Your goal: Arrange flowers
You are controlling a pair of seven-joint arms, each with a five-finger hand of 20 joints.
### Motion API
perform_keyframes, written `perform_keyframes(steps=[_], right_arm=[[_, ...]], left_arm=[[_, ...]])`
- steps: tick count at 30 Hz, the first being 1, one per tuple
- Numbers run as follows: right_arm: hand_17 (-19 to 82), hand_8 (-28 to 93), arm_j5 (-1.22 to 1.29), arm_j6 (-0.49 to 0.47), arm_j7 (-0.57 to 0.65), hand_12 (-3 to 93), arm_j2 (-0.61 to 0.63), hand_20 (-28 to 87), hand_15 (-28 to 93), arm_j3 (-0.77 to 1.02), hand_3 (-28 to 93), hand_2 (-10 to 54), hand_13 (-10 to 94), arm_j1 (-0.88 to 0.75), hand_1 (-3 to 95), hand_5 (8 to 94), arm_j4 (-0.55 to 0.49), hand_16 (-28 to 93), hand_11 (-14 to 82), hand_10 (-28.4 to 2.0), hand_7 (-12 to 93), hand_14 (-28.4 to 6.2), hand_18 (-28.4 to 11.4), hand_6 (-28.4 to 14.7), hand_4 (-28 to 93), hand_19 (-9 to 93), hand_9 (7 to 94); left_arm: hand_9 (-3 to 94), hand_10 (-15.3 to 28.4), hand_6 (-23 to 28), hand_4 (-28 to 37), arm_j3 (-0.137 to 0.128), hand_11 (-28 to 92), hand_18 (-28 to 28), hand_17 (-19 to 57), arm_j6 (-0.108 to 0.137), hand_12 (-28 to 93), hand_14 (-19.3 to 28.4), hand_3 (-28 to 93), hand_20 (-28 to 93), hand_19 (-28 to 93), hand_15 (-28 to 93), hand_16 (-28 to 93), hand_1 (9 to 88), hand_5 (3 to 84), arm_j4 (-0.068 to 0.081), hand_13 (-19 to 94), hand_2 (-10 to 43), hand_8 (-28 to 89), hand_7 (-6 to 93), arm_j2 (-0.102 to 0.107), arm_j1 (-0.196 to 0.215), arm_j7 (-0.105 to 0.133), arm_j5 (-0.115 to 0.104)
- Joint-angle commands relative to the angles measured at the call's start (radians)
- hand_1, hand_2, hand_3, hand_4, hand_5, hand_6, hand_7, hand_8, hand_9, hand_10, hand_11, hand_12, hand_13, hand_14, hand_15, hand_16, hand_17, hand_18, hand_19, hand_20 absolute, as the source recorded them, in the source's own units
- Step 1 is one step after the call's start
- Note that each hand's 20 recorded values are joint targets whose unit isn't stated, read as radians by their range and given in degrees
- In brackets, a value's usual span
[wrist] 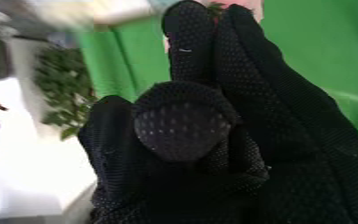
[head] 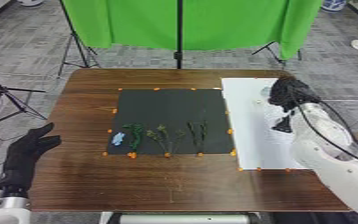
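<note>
My right hand [head: 291, 93] is over the upper right of the white sheet, next to a small clear container [head: 266, 91]. In the right wrist view the thumb of my right hand [wrist: 184, 125] is bent in against the fingers, and a pink flower [wrist: 249, 6] with a bit of green shows behind the fingertips; its stem is hidden. On the black mat [head: 158, 107] lie a blue flower [head: 118, 138], a green stem [head: 135, 136], a pale sprig [head: 164, 137] and thin dark stems [head: 198, 132]. My left hand [head: 29, 150] stays open at the table's left edge.
The white sheet [head: 251, 145] lies right of the mat on the brown table [head: 158, 185], with a dark shape [head: 284, 124] on it below my right hand. Orange markers line the mat. A green cloth [head: 131, 25] and black stands [head: 179, 30] are behind the table.
</note>
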Motion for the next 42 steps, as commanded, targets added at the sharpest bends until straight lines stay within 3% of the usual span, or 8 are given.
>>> perform_keyframes(steps=[1, 8, 15, 28, 32, 34, 38, 42], right_arm=[[59, 14, 0.051, 0.043, -0.154, 42.7, -0.198, 53, 57, -0.175, 58, -9.5, 91, 0.369, 61.9, 76.0, -0.032, 37, 9.5, -9.0, 29, -0.7, -14.9, -1.2, -16, 93, 89.7], [59, 14, 0.046, -0.044, -0.276, 43.1, -0.492, 53, 57, -0.381, 58, -9.5, 90, 0.508, 61.6, 75.6, 0.165, 38, 9.5, -8.5, 30, -0.4, -14.6, -0.8, -16, 93, 89.7], [59, 13, 0.028, -0.134, -0.307, 43.1, -0.641, 54, 57, -0.492, 59, -9.5, 90, 0.545, 61.0, 74.9, 0.304, 38, 9.4, -8.1, 31, -0.5, -14.3, -0.3, -17, 93, 89.6], [59, 12, 0.006, -0.143, -0.273, 43.0, -0.759, 55, 58, -0.616, 59, -9.5, 90, 0.555, 60.7, 74.4, 0.432, 38, 9.4, -7.8, 33, -0.4, -14.4, 0.0, -18, 93, 89.6], [59, 11, -0.004, -0.136, -0.264, 42.8, -0.769, 55, 59, -0.630, 60, -9.5, 90, 0.543, 60.4, 74.2, 0.449, 38, 9.3, -7.7, 33, -0.5, -14.4, 0.1, -18, 93, 89.6], [59, 11, -0.007, -0.134, -0.260, 42.8, -0.769, 56, 59, -0.635, 60, -9.5, 90, 0.539, 60.3, 74.2, 0.458, 37, 9.3, -7.7, 33, -0.5, -14.4, 0.1, -18, 93, 89.6], [59, 11, -0.015, -0.108, -0.251, 42.2, -0.770, 56, 59, -0.648, 60, -9.5, 90, 0.539, 60.1, 74.3, 0.478, 37, 8.8, -7.5, 33, -0.5, -14.4, 0.1, -18, 93, 89.5], [59, 10, -0.026, -0.096, -0.249, 41.7, -0.774, 56, 59, -0.652, 60, -9.5, 90, 0.535, 59.8, 74.1, 0.499, 37, 8.5, -7.7, 32, -0.6, -14.4, 0.2, -18, 93, 89.5]], left_arm=[[50.3, 15.7, 4.5, -28.3, 0.009, 22, 16.1, 5.9, -0.016, 12, 20.1, 65, 17, 19, 24, -1, 16.9, 47.1, 0.008, 39, 22.6, -6, 9.9, 0.005, 0.002, -0.014, 0.005], [50.4, 15.8, 4.4, -28.3, 0.047, 22, 16.1, 5.9, -0.038, 12, 20.0, 65, 17, 19, 24, -1, 17.1, 47.2, 0.030, 39, 22.8, -6, 10.0, 0.013, -0.040, -0.014, 0.015], [50.4, 15.7, 4.4, -28.3, 0.102, 21, 16.1, 6.0, -0.044, 12, 19.8, 65, 17, 19, 24, -1, 17.1, 47.2, 0.060, 39, 23.1, -6, 10.0, 0.021, -0.103, 0.004, 0.012], [50.5, 15.7, 4.4, -28.3, 0.112, 22, 16.2, 5.9, -0.042, 12, 19.9, 65, 17, 19, 24, -1, 17.0, 47.2, 0.073, 39, 23.6, -6, 9.9, 0.029, -0.123, 0.019, 0.008], [50.5, 15.7, 4.4, -28.3, 0.116, 22, 16.2, 6.1, -0.030, 12, 20.0, 66, 17, 19, 24, -1, 17.4, 47.3, 0.075, 39, 24.3, -6, 10.1, 0.029, -0.122, 0.028, 0.006], [50.5, 15.7, 4.6, -28.0, 0.120, 22, 16.1, 6.1, -0.010, 12, 19.9, 68, 17, 19, 24, -1, 20.6, 46.8, 0.077, 39, 22.7, -6, 10.0, 0.029, -0.122, 0.039, 0.012], [48.4, 14.7, 4.0, -11.2, 0.116, 22, 16.1, 6.4, -0.003, 12, 19.4, 73, 17, 19, 25, -1, 32.3, 40.4, 0.076, 39, 12.7, -7, 11.0, 0.030, -0.117, 0.052, 0.007], [47.1, 14.0, 3.6, -5.1, 0.120, 23, 16.0, 7.4, 0.010, 12, 18.3, 74, 17, 20, 25, -2, 39.1, 37.6, 0.076, 40, 9.9, -7, 12.2, 0.028, -0.117, 0.059, 0.014]])
